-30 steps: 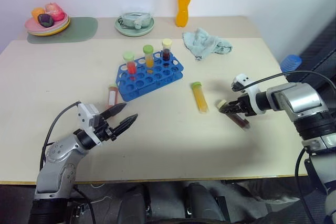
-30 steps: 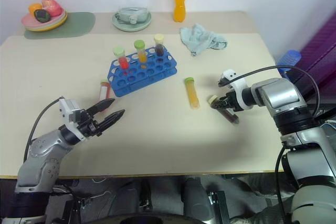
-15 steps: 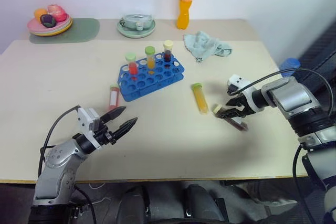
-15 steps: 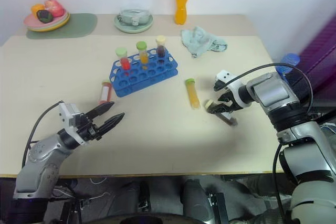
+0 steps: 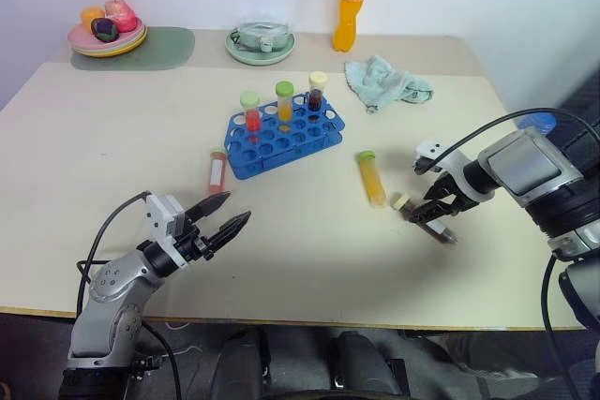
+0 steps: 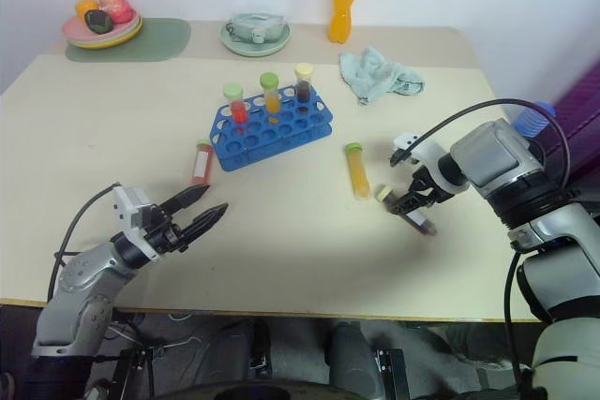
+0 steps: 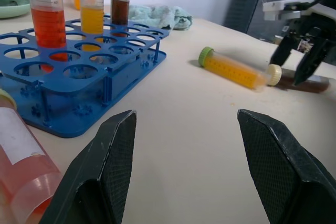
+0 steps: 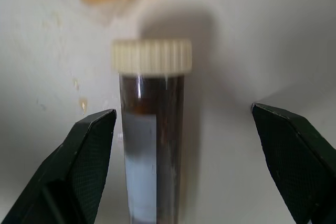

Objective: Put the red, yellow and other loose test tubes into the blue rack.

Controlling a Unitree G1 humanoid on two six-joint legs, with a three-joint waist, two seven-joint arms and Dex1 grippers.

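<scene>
The blue rack (image 5: 272, 149) stands mid-table and holds three upright tubes, red, orange and brown. A loose red test tube (image 5: 217, 170) lies just left of the rack. To the right of the rack lies a yellow tube (image 5: 371, 176) with a green cap. A brown tube (image 5: 427, 219) with a pale cap rests on the table just right of it. My right gripper (image 5: 433, 213) points down over the brown tube (image 8: 152, 145), open, its fingers either side without touching. My left gripper (image 5: 234, 208) hovers open and empty near the front left, aimed toward the rack (image 7: 79, 72).
An orange drink bottle (image 5: 350, 2), a plate with a glass bowl (image 5: 262, 39) and a fruit plate (image 5: 107, 33) on a green mat line the far edge. A teal cloth (image 5: 386, 81) lies behind the yellow tube. A blue cup (image 5: 536, 122) sits off the right edge.
My right gripper was shut on the brown tube and has opened; the tube now lies free between its fingers. The gripper tipped further downward. The camera shifted; the left arm kept still.
</scene>
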